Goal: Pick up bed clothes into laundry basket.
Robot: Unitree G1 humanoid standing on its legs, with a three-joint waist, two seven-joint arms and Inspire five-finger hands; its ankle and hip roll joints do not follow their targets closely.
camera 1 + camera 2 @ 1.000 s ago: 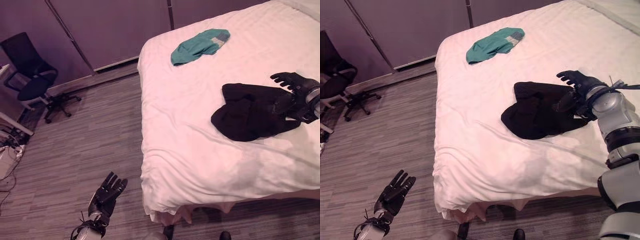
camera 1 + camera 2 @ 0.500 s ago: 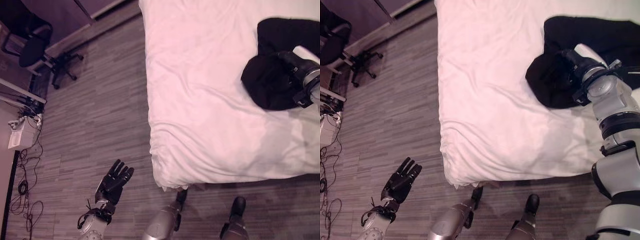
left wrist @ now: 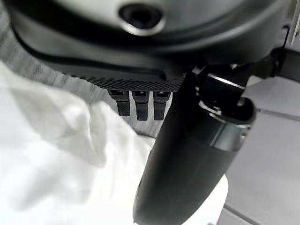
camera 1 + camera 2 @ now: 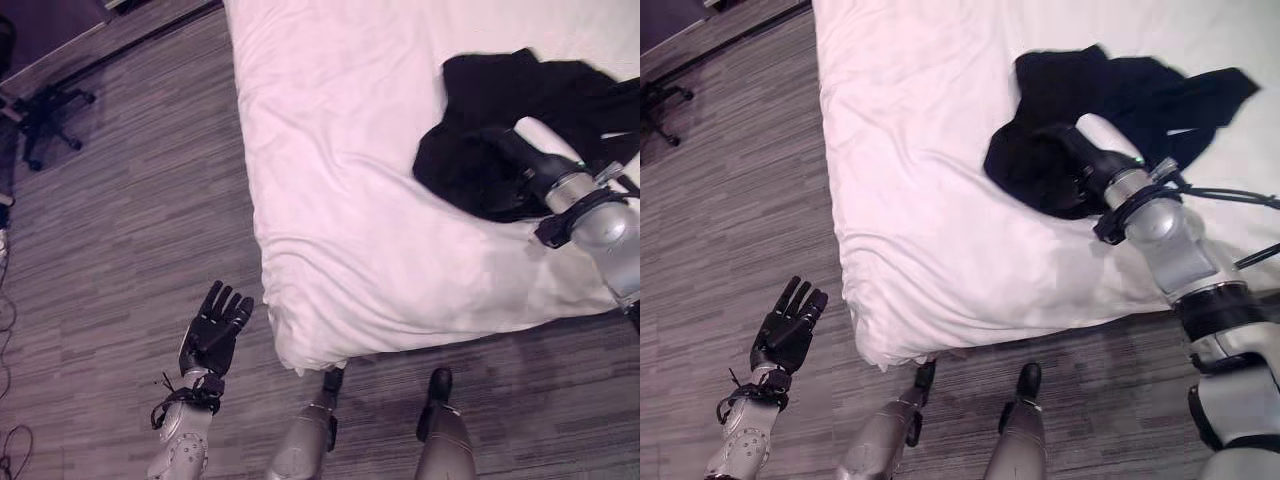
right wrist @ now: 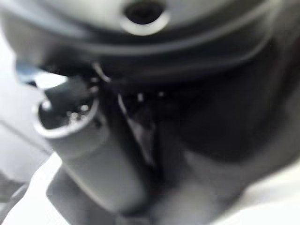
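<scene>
A black garment [image 4: 480, 95] lies rumpled on the white bed [image 4: 330, 150], towards its right side and not far from the foot edge. My right hand [image 4: 1095, 150] reaches in from the right and is pressed into the near part of the garment, its white back cover showing above the cloth. In the right wrist view the dark cloth [image 5: 225, 140] sits close around the thumb [image 5: 89, 154]. My left hand [image 4: 212, 330] hangs open over the wooden floor, just left of the bed's near corner, holding nothing; its straight fingers [image 3: 136, 105] point towards the white sheet [image 3: 47, 140].
The bed's near corner [image 4: 290, 340] overhangs the floor beside my left hand. An office chair's base [image 4: 45, 105] stands on the striped wooden floor [image 4: 120, 230] at the far left. White sheet lies bare between the garment and the bed's left edge.
The camera has tilted down and shifted. My right hand has gone from resting open at the garment's edge to being sunk into it, and the cloth is more rumpled. The left hand stays open.
</scene>
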